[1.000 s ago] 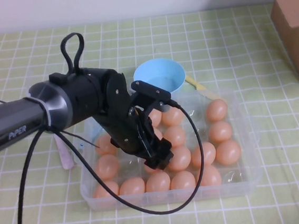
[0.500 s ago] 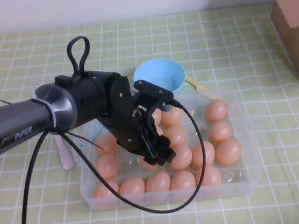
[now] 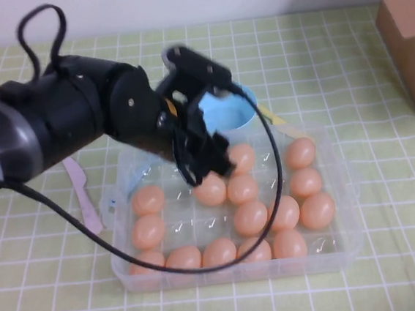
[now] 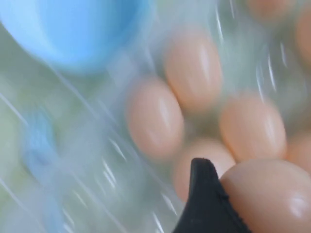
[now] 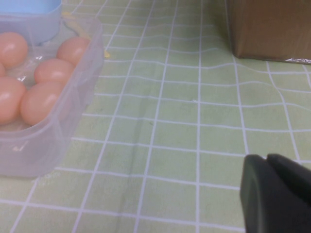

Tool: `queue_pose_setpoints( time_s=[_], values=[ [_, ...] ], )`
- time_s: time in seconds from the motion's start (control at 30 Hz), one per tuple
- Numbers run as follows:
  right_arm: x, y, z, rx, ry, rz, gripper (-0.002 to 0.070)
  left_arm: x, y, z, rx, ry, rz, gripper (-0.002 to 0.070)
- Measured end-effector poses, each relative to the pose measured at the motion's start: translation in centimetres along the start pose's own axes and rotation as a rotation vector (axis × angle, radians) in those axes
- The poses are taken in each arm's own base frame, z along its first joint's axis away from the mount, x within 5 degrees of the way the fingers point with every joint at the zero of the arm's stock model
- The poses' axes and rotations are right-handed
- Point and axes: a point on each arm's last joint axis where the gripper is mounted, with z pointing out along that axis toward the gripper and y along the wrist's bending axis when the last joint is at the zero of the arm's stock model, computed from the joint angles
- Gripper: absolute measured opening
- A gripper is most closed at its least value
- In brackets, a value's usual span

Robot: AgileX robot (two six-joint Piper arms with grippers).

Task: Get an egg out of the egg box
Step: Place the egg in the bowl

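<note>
The egg box (image 3: 344,224) is a clear plastic tray in the middle of the table with several orange-tan eggs in its cups. My left gripper (image 3: 208,177) hangs above the tray's back middle, shut on one egg (image 3: 211,190) that it holds above the cups. In the left wrist view a black finger (image 4: 204,199) presses against that egg (image 4: 272,199), with other eggs blurred below. My right gripper (image 5: 279,194) is out of the high view. It hovers low over the cloth to the right of the tray (image 5: 63,121), shut and empty.
A round light-blue bowl (image 3: 227,114) stands just behind the tray, partly hidden by my left arm. A brown cardboard box (image 3: 405,26) stands at the back right. A pale strip (image 3: 82,193) lies left of the tray. A green checked cloth covers the table.
My left gripper has risen out of the tray and moved back towards the bowl, carrying one egg. A cup in the tray's middle now stands empty.
</note>
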Motion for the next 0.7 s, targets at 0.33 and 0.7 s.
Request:
queue_pose_setpoints(
  time_s=[0.33, 0.7],
  values=[
    [0.0, 0.0, 0.0, 0.0, 0.0, 0.0, -0.0018, -4.4, 2.6, 2.3, -0.188, -0.572, -0.005, 0.0372],
    [0.0, 0.0, 0.0, 0.0, 0.0, 0.0, -0.0018, -2.1, 4.6, 10.6, -0.197, -0.601, -0.161, 0.0372]
  ],
)
